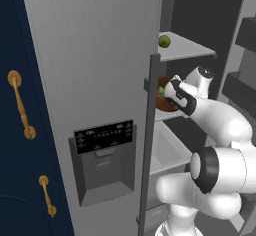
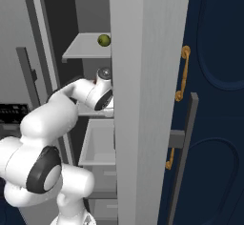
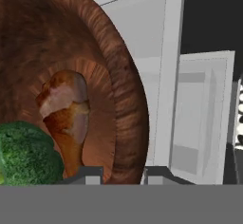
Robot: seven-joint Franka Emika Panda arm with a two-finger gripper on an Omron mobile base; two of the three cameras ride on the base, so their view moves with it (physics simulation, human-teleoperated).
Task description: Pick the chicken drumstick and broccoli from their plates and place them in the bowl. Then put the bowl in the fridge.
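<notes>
- Bowl (image 3: pixel 95 76), reddish-brown with a ringed wood grain, sits tipped toward the hand camera so its dark inside faces the lens; its rim runs down between the two finger tips.
- Inside it lies the chicken drumstick (image 3: pixel 64 118), thick pale-brown end up, tapering downward, with the broccoli (image 3: pixel 26 152) just beside it at the lower left, bumpy and dark green.
- From the left base view the bowl (image 1: pixel 164 100) shows as a brown sliver with a speck of green, over a white shelf (image 1: pixel 167 114) inside the fridge (image 1: pixel 90 80), partly hidden by the door edge and the hand.
- The gripper (image 3: pixel 122 174) has a finger on either side of the bowl's rim and appears clamped on it.
- In the right base view the open fridge door (image 2: pixel 143 100) covers the bowl; the arm's wrist (image 2: pixel 101 93) reaches in behind it.
- On the upper shelf (image 1: pixel 187 47) sits a round yellow-green fruit (image 1: pixel 164 41), also seen from the right (image 2: pixel 103 40).
- Navy cabinets with brass handles (image 1: pixel 20 105) flank the fridge.
</notes>
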